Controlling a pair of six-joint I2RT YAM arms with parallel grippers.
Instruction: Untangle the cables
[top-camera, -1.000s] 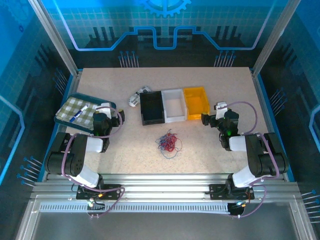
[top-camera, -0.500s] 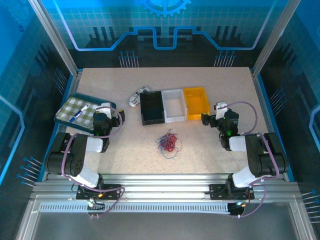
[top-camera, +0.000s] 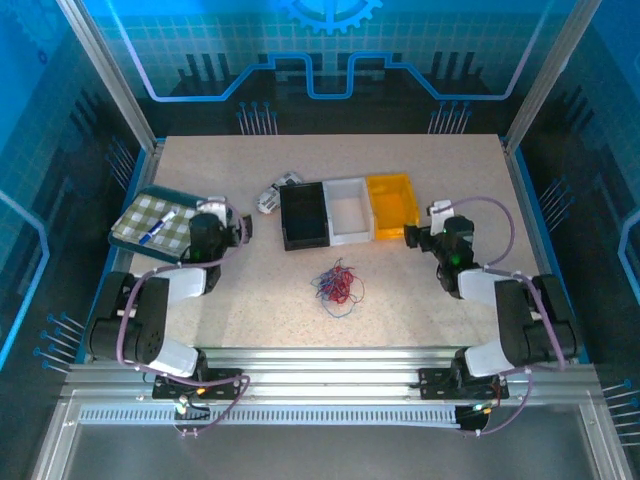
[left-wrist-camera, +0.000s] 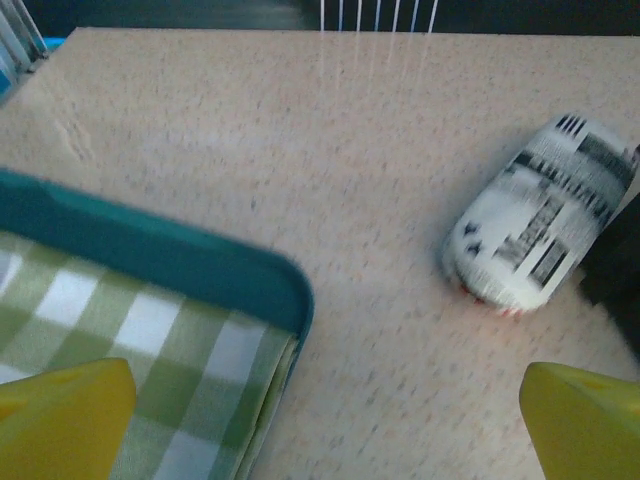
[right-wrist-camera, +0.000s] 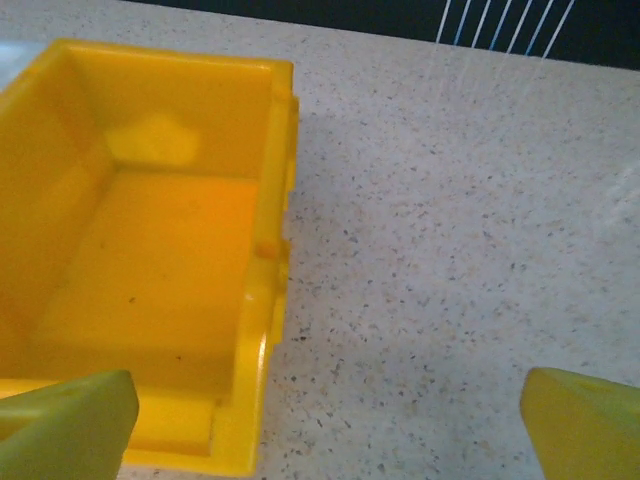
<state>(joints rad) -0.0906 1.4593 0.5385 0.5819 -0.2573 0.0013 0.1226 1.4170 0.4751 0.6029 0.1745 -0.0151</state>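
Find the cables (top-camera: 337, 285) on the counter (top-camera: 420, 170) as one loose red, blue and dark tangle on the near side of the white bin (top-camera: 347, 212), close to it but not touching. The black bin (top-camera: 303, 215) stands against the white bin's left wall and the yellow bin (top-camera: 392, 205) against its right wall. The left fingers (top-camera: 240, 228) sit left of the white bin, beyond the black bin. They are spread wide and hold nothing; in the left wrist view you see bare counter and a corner of the teal tray with its cloth between the yellow fingertips (left-wrist-camera: 60, 420). The right fingers (top-camera: 415, 237) sit right of the white bin, just past the yellow bin's near right corner. They are also wide apart and hold nothing. Further left of the white bin lies a teal tray (top-camera: 128, 215) with a checked cloth (top-camera: 150, 222). A printed white object (top-camera: 268, 200) rests at the black bin's far left corner.
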